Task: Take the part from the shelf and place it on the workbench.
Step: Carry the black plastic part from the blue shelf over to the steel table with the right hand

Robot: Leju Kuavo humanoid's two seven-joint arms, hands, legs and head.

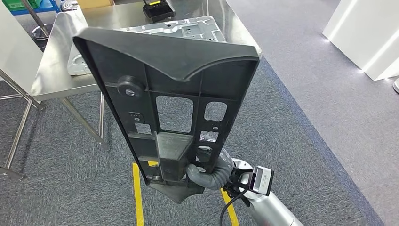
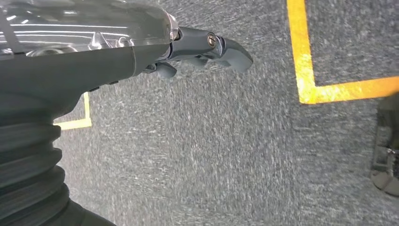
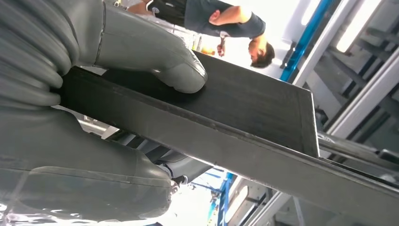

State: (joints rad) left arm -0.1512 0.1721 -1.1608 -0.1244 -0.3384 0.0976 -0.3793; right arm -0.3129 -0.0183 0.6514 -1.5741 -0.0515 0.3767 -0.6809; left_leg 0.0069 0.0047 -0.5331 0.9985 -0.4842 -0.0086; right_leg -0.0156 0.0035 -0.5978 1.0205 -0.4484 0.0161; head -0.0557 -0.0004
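- Underfoot, grey short-pile carpet (image 1: 301, 122) covered the floor, coarse and speckled, crossed by yellow tape lines (image 1: 137, 197).
- Workbench (image 1: 56, 70): brushed stainless steel top on thin metal legs, standing ahead of the robot; on it lay a pale stamped metal panel (image 1: 188, 27) with holes and ribs, and beyond that a small black device (image 1: 157, 10).
- Part (image 1: 174, 94): large black moulded plastic piece, matte, wide at the upper end and tapering toward the lower, ribbed inside with rectangular cut-outs and one round boss; held upright in the air in front of the workbench, not resting on it.
- Right hand (image 1: 211, 172): grey, ribbed cover at the wrist, gripping the part's narrow lower end; the right wrist view showed the thick thumb (image 3: 181, 75) pressed flat on the part's smooth face.
- Left hand (image 2: 207, 49): dark fingers extended above the carpet, holding nothing.
- Person (image 3: 221, 23): dark short-sleeved top, seen past the part in the right wrist view.
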